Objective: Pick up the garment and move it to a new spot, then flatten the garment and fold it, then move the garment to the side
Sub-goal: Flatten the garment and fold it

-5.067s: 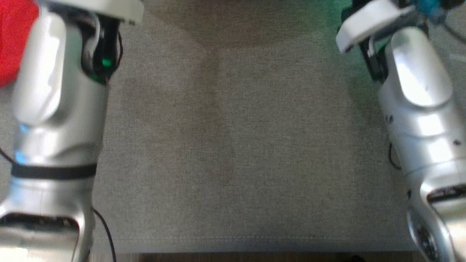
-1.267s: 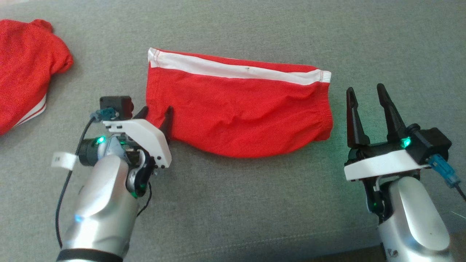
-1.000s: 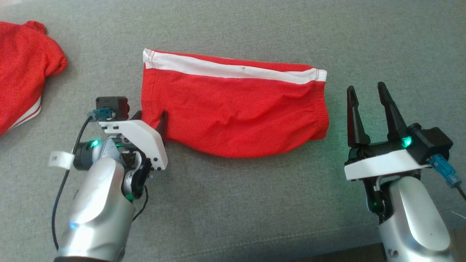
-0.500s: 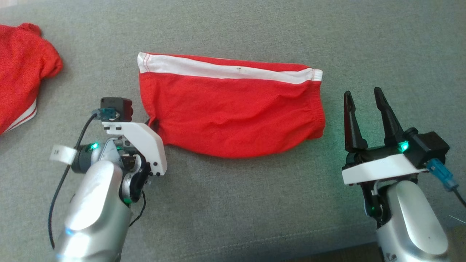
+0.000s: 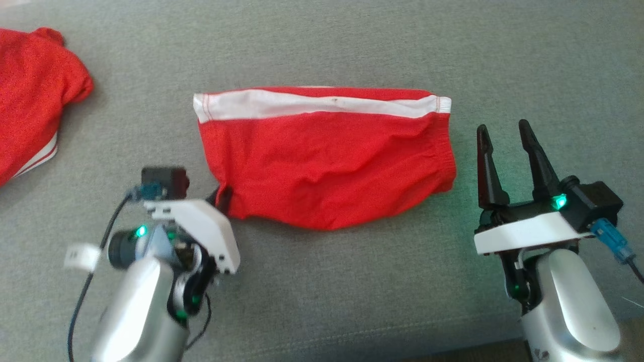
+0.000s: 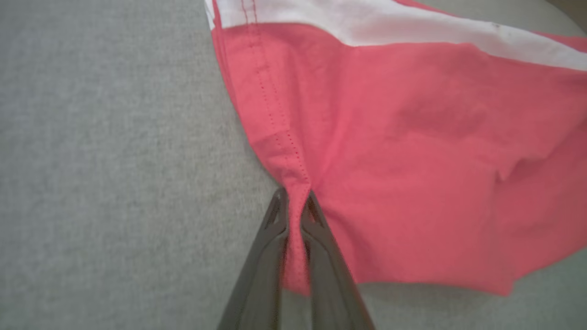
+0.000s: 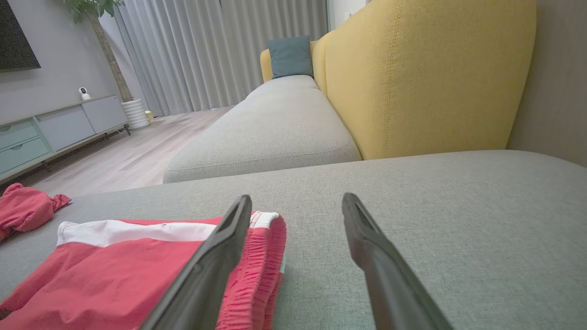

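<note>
The garment (image 5: 327, 161) is a pair of red shorts with a white stripe, lying folded on the grey sofa cushion (image 5: 322, 45). My left gripper (image 5: 224, 197) is shut on the garment's lower left corner; in the left wrist view the red hem (image 6: 293, 183) is pinched between the dark fingers of my left gripper (image 6: 294, 198). My right gripper (image 5: 504, 129) stands open just right of the garment's elastic waistband end, holding nothing. The right wrist view shows my right gripper (image 7: 297, 204) with the garment (image 7: 137, 266) at the lower left, beside its left finger.
A second red garment (image 5: 35, 95) lies at the far left of the cushion, also seen as a red heap (image 7: 27, 211) in the right wrist view. The yellow sofa back (image 7: 422, 78) rises behind. The cushion's front seam (image 5: 352, 336) runs near the bottom.
My left gripper closed on the garment's lower left corner and pulled it toward the near edge; the white stripe now lies more level. The right gripper has opened and moved.
</note>
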Robot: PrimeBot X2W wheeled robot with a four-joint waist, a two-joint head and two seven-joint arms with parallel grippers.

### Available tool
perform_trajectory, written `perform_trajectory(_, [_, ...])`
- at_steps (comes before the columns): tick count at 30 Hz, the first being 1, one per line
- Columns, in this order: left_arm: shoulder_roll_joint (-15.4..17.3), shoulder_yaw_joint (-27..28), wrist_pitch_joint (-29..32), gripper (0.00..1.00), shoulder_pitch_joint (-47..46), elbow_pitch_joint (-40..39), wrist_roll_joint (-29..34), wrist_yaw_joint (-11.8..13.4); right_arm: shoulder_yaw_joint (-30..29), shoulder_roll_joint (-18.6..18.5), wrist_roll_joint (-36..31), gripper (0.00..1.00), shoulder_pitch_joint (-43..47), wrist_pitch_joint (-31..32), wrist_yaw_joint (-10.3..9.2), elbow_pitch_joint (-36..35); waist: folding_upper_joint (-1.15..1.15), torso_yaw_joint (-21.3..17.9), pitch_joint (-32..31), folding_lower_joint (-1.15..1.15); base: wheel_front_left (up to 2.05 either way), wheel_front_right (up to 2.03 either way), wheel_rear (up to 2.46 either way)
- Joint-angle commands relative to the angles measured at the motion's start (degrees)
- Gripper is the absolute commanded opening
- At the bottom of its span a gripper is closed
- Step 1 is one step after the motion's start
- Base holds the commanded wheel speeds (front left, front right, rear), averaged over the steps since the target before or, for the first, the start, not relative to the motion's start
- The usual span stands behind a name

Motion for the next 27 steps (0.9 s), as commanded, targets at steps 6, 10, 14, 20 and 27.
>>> perform_trajectory(6, [0.41,3.66,-2.42,0.00,6.17,-9.58,-1.88,2.22,-0.19,0.07,-1.73,1.00,-0.07,-0.62,-0.05,-0.74,0.00,1.74,-0.04,0.00,0.00,0.00,0.00])
perform_trajectory(10, [-0.29,3.49,-3.08,0.00,9.67,-14.04,-2.31,3.41,-0.75,0.07,-2.64,1.00,-0.29,0.34,-0.05,0.13,0.00,2.70,-0.19,0.00,0.00,0.00,0.00])
perform_trajectory(14, [-0.98,2.75,-3.49,0.00,11.97,-16.49,-2.48,4.26,-0.80,0.07,-3.17,1.00,-0.52,1.69,-0.05,0.41,0.00,3.38,-0.48,0.00,0.00,0.00,0.00])
perform_trajectory(20, [-1.58,2.14,-4.92,1.00,13.21,-17.43,-2.29,5.04,-0.73,0.07,-3.55,1.00,-0.65,3.38,-0.05,0.42,0.00,3.89,-0.77,0.00,0.00,0.00,0.00])
perform_trajectory(27, [-1.64,2.49,-12.46,1.00,13.21,-18.88,-1.10,4.08,-1.59,0.07,-4.64,1.00,-0.29,5.86,-0.05,0.03,0.00,4.52,-1.72,0.00,0.00,0.00,0.00])
